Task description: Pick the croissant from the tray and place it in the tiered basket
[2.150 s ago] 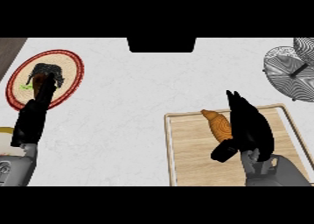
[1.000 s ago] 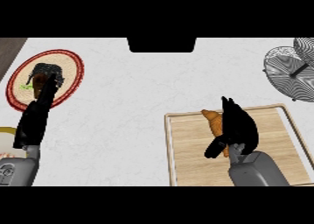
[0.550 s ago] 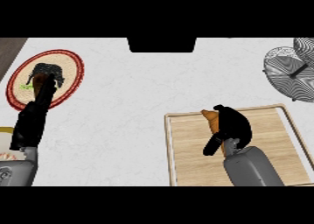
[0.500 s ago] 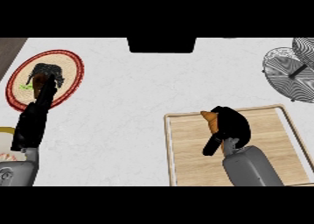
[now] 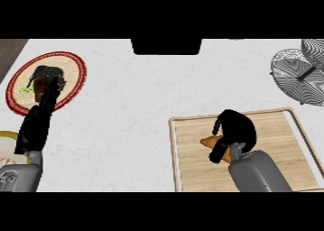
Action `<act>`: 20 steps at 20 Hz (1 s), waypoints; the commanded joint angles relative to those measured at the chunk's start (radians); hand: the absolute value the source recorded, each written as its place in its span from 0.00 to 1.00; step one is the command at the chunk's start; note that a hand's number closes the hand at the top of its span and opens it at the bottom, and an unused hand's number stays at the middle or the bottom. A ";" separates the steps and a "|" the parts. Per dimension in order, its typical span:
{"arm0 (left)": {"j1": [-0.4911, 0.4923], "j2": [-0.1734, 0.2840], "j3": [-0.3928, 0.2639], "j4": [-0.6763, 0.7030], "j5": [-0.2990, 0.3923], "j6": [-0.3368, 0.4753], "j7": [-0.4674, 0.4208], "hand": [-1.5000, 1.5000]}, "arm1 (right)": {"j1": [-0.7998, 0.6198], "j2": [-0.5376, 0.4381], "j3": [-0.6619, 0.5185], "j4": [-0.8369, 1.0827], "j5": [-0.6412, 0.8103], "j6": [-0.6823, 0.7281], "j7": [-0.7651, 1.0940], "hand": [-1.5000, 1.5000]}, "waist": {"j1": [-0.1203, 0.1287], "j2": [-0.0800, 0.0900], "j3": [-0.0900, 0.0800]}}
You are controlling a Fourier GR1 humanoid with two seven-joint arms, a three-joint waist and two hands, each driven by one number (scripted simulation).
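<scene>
No brand, label or writing can be read anywhere on the worktop [image 5: 144, 99]. The right robot hand [image 5: 234, 131] is over the wooden tray [image 5: 294, 149], its fingers curled down round the croissant [image 5: 211, 142]. Only the croissant's orange-brown left end shows past the fingers, still within the tray's left half; whether it rests on the wood or is lifted cannot be told. The left robot hand [image 5: 48, 92] shows at the left, fingers straight and pointing up over a round red-rimmed mat [image 5: 74, 67] with dark food [image 5: 41, 74] on it. A yellow-rimmed plate [image 5: 1, 144] sits at the left edge. The wire tiered basket [image 5: 304, 76] stands at the upper right, close to the tray's top-right corner.
</scene>
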 commanded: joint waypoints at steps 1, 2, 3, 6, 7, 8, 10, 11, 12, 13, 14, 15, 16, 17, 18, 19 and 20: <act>0.010 -0.026 -0.003 0.012 -0.020 -0.002 -0.027 0.50 | -0.025 0.083 -0.012 -0.015 0.004 -0.006 0.056 1.00 | 0.001 0.007 0.006; -0.008 -0.022 -0.002 -0.026 -0.020 -0.007 0.033 0.50 | 0.035 0.080 0.009 -0.064 0.034 -0.049 0.054 1.00 | -0.001 0.007 0.006; -0.048 -0.001 0.017 -0.005 -0.008 -0.034 0.038 0.50 | -0.052 0.086 -0.045 0.059 0.016 -0.072 -0.007 1.00 | 0.002 0.008 0.006; -0.042 -0.014 0.016 0.022 -0.013 -0.021 0.005 0.50 | -0.221 0.105 -0.094 0.283 -0.004 -0.174 -0.118 1.00 | 0.016 0.014 0.006; -0.031 -0.001 0.025 0.018 0.001 -0.042 -0.003 0.50 | -0.286 0.105 -0.087 0.308 -0.040 -0.186 -0.084 1.00 | 0.021 0.013 0.006; -0.049 -0.025 0.008 0.033 -0.008 -0.026 -0.014 0.50 | -0.378 0.099 -0.175 0.401 -0.032 -0.169 -0.151 1.00 | 0.033 0.021 0.006; -0.015 0.011 0.041 0.016 0.012 -0.057 -0.011 0.50 | -0.392 0.086 -0.208 0.398 -0.041 -0.218 -0.196 1.00 | 0.021 0.013 0.006; -0.027 0.003 0.033 0.016 0.011 -0.058 -0.009 0.50 | -0.426 0.106 -0.160 0.400 -0.036 -0.278 -0.152 1.00 | 0.024 0.013 0.006; -0.014 -0.033 0.002 0.043 -0.035 -0.016 -0.046 0.50 | -0.405 0.106 -0.190 0.398 -0.025 -0.317 -0.188 1.00 | 0.015 0.013 0.006; -0.001 -0.017 0.020 0.026 0.000 -0.044 -0.037 0.50 | -0.433 0.097 -0.221 0.340 -0.018 -0.343 -0.172 1.00 | 0.017 0.012 0.006; -0.026 0.011 0.046 0.053 -0.001 -0.046 -0.040 0.50 | -0.434 0.107 -0.224 0.273 -0.025 -0.377 -0.152 1.00 | 0.007 0.010 0.006; -0.009 -0.002 0.026 0.012 -0.003 -0.048 -0.020 0.50 | -0.426 0.107 -0.206 0.248 -0.019 -0.448 -0.147 1.00 | 0.013 0.007 0.006; -0.018 0.002 0.041 0.024 0.001 -0.043 -0.013 0.50 | -0.433 0.107 -0.222 0.265 0.011 -0.485 -0.170 1.00 | 0.011 0.009 0.006; -0.026 -0.013 0.032 0.023 -0.009 -0.028 -0.018 0.50 | -0.448 0.043 -0.242 0.235 0.033 -0.497 -0.200 1.00 | 0.002 0.008 0.006; -0.027 -0.001 0.025 0.015 -0.021 -0.035 -0.016 0.50 | -0.518 0.041 -0.263 0.241 0.042 -0.496 -0.162 1.00 | 0.009 0.008 0.006; -0.020 -0.023 0.020 0.014 -0.024 -0.018 -0.010 0.50 | -0.494 0.034 -0.227 0.196 0.087 -0.514 -0.156 1.00 | 0.000 0.005 0.006; -0.017 -0.015 0.018 -0.001 -0.019 -0.031 0.012 0.50 | -0.521 0.019 -0.247 0.203 0.100 -0.547 -0.161 1.00 | 0.006 0.006 0.006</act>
